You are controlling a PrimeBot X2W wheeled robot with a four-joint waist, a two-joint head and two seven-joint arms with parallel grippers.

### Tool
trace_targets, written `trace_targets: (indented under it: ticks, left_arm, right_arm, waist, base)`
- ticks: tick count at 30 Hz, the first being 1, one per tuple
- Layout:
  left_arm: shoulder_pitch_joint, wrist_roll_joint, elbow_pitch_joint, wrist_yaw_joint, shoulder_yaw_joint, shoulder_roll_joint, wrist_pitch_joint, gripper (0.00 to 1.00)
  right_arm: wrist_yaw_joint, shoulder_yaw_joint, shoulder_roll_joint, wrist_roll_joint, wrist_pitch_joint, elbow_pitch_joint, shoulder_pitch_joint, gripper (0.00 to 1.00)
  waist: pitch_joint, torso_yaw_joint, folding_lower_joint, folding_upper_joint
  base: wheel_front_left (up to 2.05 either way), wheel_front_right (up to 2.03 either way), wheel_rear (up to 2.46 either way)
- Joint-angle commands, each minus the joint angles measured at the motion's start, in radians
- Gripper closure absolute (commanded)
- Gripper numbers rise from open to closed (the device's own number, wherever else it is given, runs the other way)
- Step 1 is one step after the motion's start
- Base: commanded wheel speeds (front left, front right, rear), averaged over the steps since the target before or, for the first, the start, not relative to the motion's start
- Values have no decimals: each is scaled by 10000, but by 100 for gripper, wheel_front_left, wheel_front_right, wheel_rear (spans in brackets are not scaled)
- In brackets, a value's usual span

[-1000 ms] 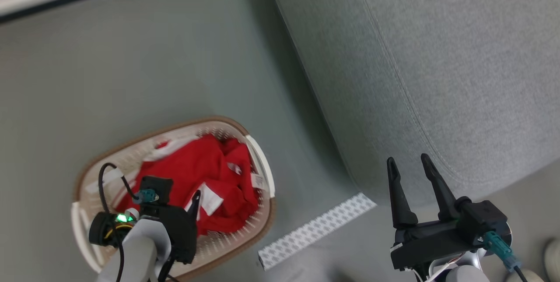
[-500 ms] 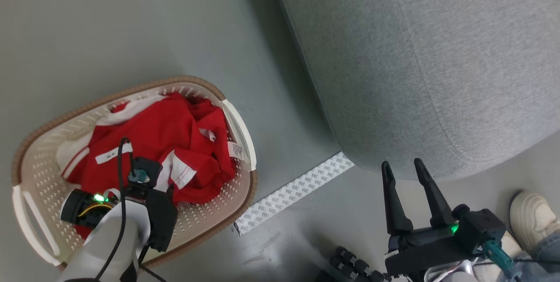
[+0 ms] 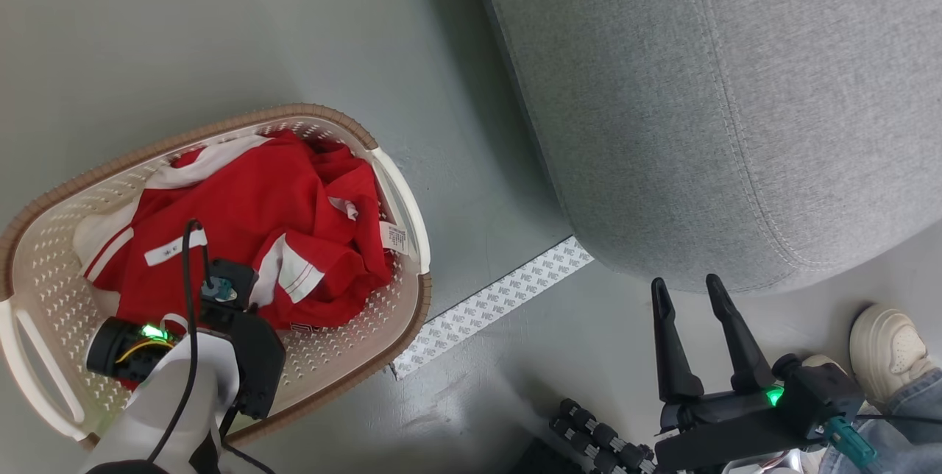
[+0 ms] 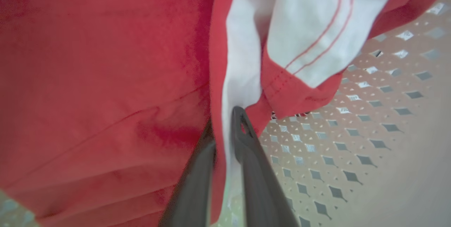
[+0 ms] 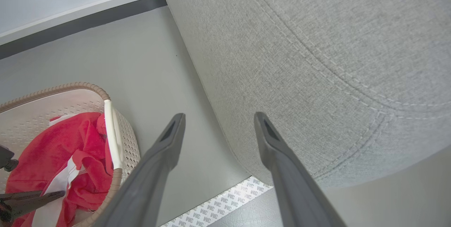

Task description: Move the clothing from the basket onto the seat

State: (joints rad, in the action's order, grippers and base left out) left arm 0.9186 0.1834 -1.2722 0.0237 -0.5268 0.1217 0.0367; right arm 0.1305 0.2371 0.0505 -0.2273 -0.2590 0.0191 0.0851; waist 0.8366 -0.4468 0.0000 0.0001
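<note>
Head view: red, white-trimmed sports clothing (image 3: 243,216) lies heaped in the oval cream perforated basket (image 3: 401,198) near the large grey woven seat (image 3: 736,91); left wrist view: left gripper (image 4: 223,117) pinches narrowly on a red-and-white fold, likely for lifting; right wrist view: right gripper (image 5: 219,115) gapes wide, empty.

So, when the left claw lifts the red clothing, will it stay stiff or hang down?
Probably floppy: the red clothing lies crumpled in folds, so it should drape from the left claw. Likely light, being thin fabric. Its trailing parts might catch on the basket rim.
</note>
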Motion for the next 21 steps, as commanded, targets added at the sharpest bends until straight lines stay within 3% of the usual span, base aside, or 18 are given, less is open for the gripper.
trace_targets:
  ticks: [1,10,15,21]
  left_arm:
    - [5,28,-81,-19,4,64,61,100]
    - [-267,424,-143,395,131,388,378,100]
    - [-481,809,-152,812,213,43,790,100]
    - [-926,1036,-19,939,34,-553,1659,100]
  right_arm:
    - [4,-4,-30,-33,-54,21,-143,0]
    - [3,438,-24,-16,-49,459,662,0]
    - [1,167,-18,436,-48,923,845,0]
    - [1,-66,-4,931,-32,1582,742,0]
  waist:
    - [-32,-23,0,-1]
    - [-852,-219,0,-1]
    - [-2039,454,0,-1]
    - [-4001,1301,0,-1]
  base:
    - [0,0,0]
    - [0,0,0]
    - [0,0,0]
    - [0,0,0]
